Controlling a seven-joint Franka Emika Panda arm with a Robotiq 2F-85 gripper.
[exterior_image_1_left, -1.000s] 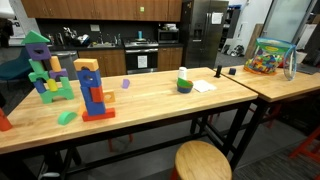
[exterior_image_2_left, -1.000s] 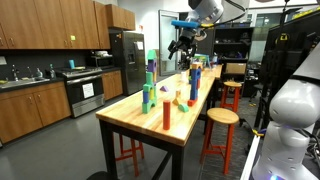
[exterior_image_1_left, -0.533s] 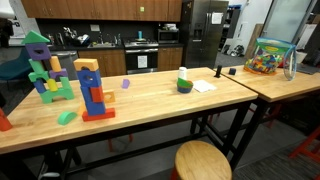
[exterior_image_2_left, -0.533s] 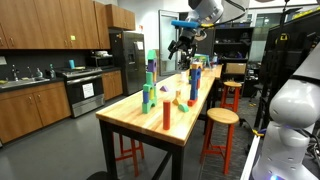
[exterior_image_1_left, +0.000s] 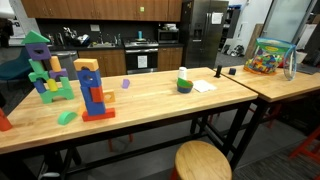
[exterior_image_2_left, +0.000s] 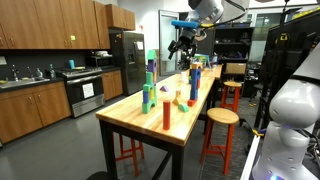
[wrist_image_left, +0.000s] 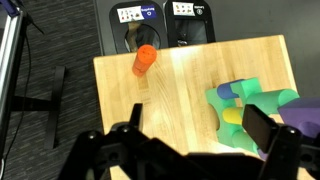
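Hovering above the counter (wrist_image_left: 180, 85), the gripper (exterior_image_2_left: 181, 47) holds its fingers (wrist_image_left: 262, 128) spread apart and empty, near a green block stack (wrist_image_left: 250, 105).

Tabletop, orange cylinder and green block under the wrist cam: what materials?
Tabletop: wood, looks like butcher block, light satin finish; visible grain strips. Orange cylinder: matte, uniform colour, painted wood or foam; cannot tell. Green block: same matte flat colour, likely foam or painted wood.
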